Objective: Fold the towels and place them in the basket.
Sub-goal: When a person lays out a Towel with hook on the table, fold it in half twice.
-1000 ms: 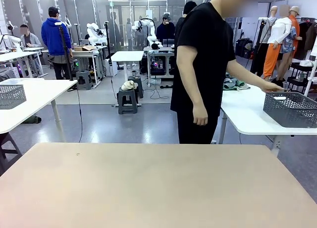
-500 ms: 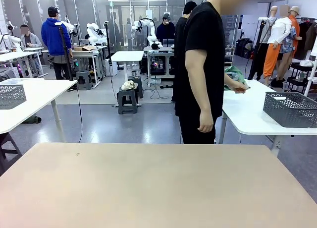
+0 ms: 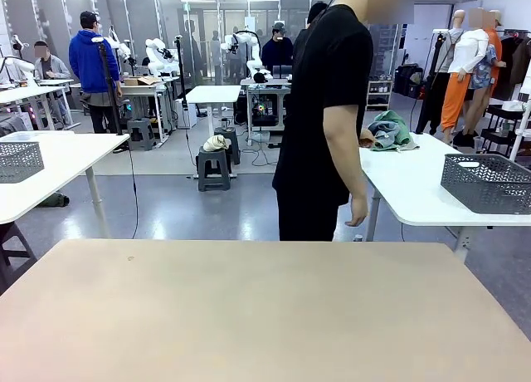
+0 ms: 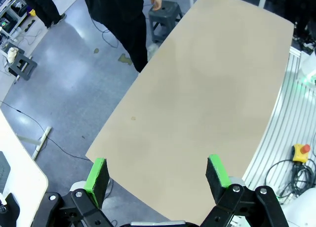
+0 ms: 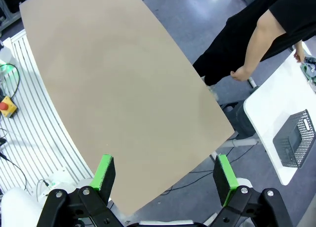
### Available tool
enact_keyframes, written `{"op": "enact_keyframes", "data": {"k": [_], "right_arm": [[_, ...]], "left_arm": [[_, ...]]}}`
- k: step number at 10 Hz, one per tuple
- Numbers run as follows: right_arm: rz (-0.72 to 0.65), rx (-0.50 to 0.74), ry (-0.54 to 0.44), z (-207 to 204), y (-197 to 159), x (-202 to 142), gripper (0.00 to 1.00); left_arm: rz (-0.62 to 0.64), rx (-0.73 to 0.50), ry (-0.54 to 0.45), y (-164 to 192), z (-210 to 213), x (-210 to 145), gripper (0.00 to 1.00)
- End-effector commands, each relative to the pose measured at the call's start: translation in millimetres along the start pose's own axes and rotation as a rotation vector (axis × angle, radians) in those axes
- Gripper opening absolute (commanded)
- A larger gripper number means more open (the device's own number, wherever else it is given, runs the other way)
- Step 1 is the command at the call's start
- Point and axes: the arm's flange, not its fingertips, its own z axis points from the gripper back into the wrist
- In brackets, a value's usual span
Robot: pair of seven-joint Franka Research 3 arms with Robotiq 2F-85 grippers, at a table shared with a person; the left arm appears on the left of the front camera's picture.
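Note:
The towels (image 3: 388, 131) are a bundle of mint green and blue-grey cloth by the person's hand (image 3: 366, 138), on the white side table (image 3: 415, 191) at the right. A corner of that bundle (image 5: 311, 68) peeks in at the right wrist view's edge. The dark grey basket (image 3: 487, 182) with mesh sides stands on that same side table, seen also as the basket (image 5: 295, 138) from above. My left gripper (image 4: 157, 173) is open high over the beige table (image 4: 207, 89). My right gripper (image 5: 164, 178) is open too, above the beige table (image 5: 113, 84), with nothing between its fingers.
The person (image 3: 332, 116) in black stands between the beige table (image 3: 257, 307) and the side table. A paler grey mesh basket (image 3: 18, 161) sits on a white table at the left. A red emergency stop button (image 5: 6, 106) lies on the floor rails.
The person has turned from the basket, reached for the towel bundle on the side table and stepped left. Neither arm has moved.

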Motion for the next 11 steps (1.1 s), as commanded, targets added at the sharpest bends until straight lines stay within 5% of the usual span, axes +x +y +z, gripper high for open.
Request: {"op": "enact_keyframes", "data": {"k": [1, 11], "right_arm": [[-0.002, 0.002, -0.002, -0.1, 0.0, 0.4, 1.00], [-0.002, 0.002, -0.002, -0.1, 0.0, 0.4, 1.00]], "left_arm": [[-0.001, 0.002, -0.007, -0.5, 0.0, 0.9, 1.00], [-0.001, 0.002, -0.007, -0.5, 0.0, 0.9, 1.00]]}}
